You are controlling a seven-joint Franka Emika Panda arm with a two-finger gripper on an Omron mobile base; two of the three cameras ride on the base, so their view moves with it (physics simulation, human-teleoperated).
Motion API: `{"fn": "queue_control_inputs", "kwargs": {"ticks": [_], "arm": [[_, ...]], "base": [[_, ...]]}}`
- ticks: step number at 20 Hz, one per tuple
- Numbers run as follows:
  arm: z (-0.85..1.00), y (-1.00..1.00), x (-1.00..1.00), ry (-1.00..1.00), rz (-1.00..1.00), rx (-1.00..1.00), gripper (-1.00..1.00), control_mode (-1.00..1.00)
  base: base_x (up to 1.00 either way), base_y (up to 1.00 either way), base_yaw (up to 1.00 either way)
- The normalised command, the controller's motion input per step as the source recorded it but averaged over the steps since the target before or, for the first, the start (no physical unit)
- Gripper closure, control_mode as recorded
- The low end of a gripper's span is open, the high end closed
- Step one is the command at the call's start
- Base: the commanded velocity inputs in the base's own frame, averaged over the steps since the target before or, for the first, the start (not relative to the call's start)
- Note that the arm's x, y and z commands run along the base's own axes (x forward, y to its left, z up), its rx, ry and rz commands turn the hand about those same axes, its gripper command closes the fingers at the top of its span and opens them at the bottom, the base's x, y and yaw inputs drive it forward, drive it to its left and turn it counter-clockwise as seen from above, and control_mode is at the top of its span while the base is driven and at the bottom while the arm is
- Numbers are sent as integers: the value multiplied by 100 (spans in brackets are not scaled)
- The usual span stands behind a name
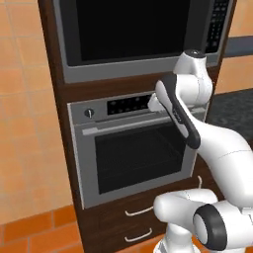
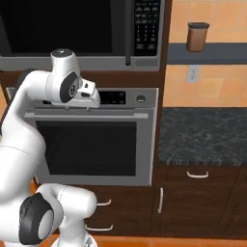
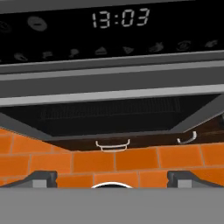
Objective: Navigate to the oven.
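Jaws point(image 3: 112, 179) spread wide over orange floor tiles point(image 3: 131, 159); oven point(image 1: 133, 153) faces, seemingly close.

Steel wall oven point(image 1: 133, 158) under microwave: door shut, dark window, bar handle, clock 13:03.

Steel-framed microwave point(image 1: 133, 34) with black window and keypad on its right side, set high in the dark wood cabinet column point(image 1: 59, 94). Two drawers point(image 1: 138, 212) with pale curved handles low in that column. Orange tiled floor point(image 1: 34, 230) below, peach tiled wall point(image 1: 24, 148) to the left. Dark speckled countertop point(image 2: 202, 135) to the right, above dark wood base cabinets point(image 2: 198, 198) with pale handles. Grey shelf point(image 2: 207, 53) above that counter, bearing a brown canister point(image 2: 197, 36) with a dark lid. White wall outlet point(image 2: 193, 73) just beneath the shelf.
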Motion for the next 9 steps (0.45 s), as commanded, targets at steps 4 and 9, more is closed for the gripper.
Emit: {"fn": "queue_control_inputs", "kwargs": {"ticks": [4, 9], "arm": [[0, 0, 0, 0, 0, 0, -100, 100], [0, 0, 0, 0, 0, 0, -100, 100]], "base": [[10, 34, -10], [33, 15, -7]]}}
